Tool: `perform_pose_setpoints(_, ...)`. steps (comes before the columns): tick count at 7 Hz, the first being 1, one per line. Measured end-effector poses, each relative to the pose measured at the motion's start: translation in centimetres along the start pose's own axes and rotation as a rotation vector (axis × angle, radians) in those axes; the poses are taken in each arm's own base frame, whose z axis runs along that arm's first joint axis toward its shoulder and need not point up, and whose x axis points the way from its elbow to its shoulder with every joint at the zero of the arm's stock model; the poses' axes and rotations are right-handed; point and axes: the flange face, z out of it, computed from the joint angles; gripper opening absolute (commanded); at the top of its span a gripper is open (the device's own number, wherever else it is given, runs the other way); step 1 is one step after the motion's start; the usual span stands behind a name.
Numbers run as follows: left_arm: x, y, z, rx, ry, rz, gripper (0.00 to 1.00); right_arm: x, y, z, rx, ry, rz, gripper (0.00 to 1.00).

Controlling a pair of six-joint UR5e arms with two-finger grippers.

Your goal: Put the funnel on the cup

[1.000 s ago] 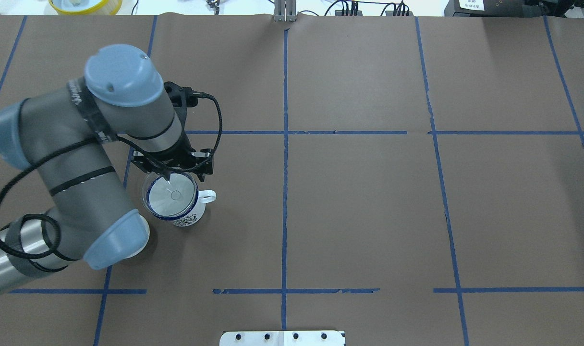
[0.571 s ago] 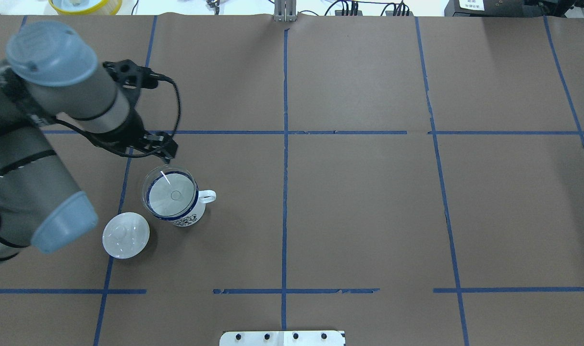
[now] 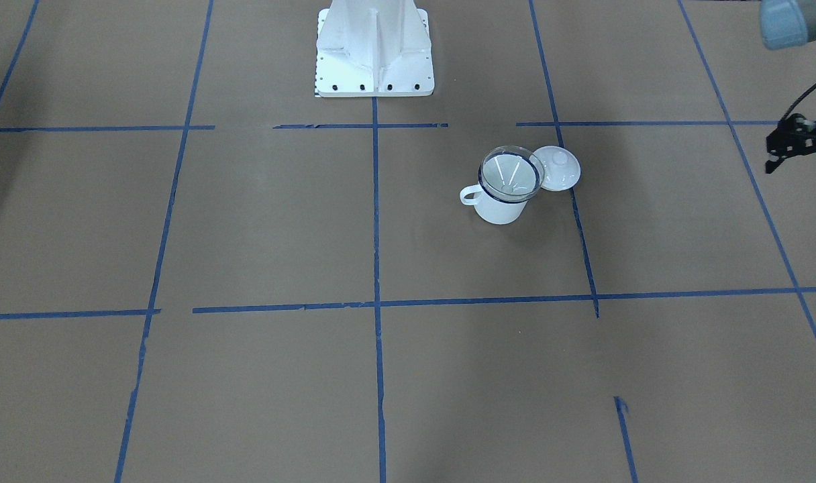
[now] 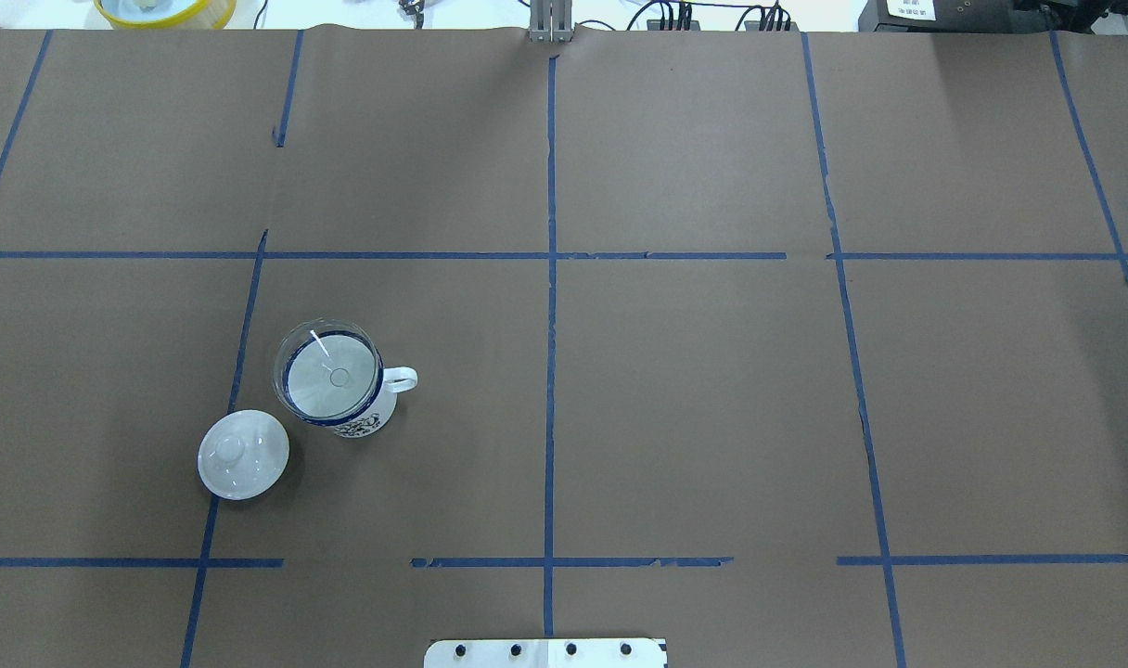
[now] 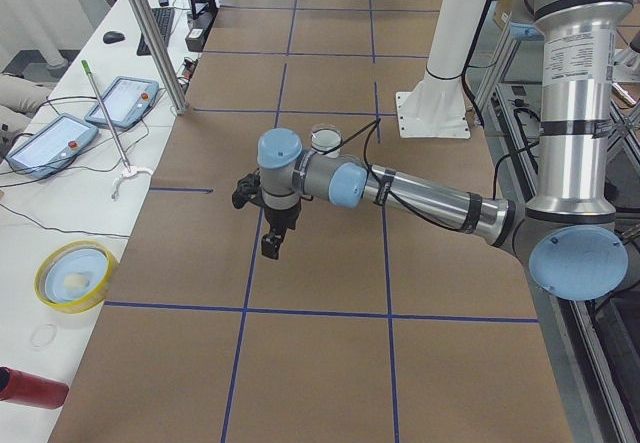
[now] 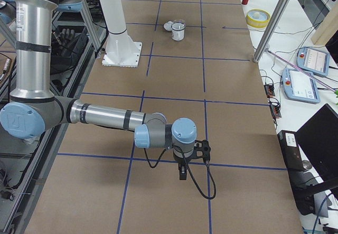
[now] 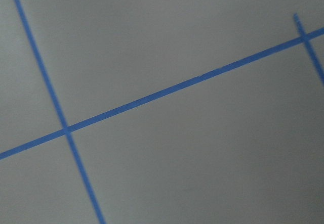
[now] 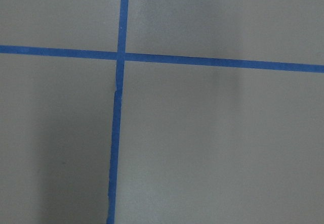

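Clear plastic funnel [image 4: 327, 371], wide and round-rimmed, sits spout-down in the glossy white enamel cup [image 4: 365, 422]; a round knobbed lid [image 4: 243, 455] lies just beside. Left gripper [image 5: 271, 246] and right gripper [image 6: 182, 174] hang well apart, the left one's fingers spread wide open, the right one's finger spread impossible to tell.

Small clear glossy plastic funnel [image 4: 330, 374] with glinting highlights, white glossy enamel mug [image 3: 498, 209] with dark blue rim, smooth shiny white knobbed lid [image 4: 243, 455], matt brown paper table cover [image 4: 694, 390], matt blue tape lines [image 4: 550, 417], brushed silver metal arm tube [image 5: 575, 113]
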Motion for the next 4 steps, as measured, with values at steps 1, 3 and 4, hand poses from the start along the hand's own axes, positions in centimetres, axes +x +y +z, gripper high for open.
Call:
perform_pose_setpoints(1,-3.5,3.5,1.6,-0.025,0.076,-0.069,1.0,0.0,0.0,0.0,0.0,0.0,0.0,1.0)
perform_pose_setpoints(3,-7.7,7.6,1.1,0.002,0.12,-0.183,1.0,0.0,0.0,0.0,0.0,0.0,0.0,1.0)
perform_pose_setpoints(4,-8.6,8.4,0.7,0.009,0.113,-0.211,1.0,0.0,0.0,0.0,0.0,0.0,0.0,1.0)
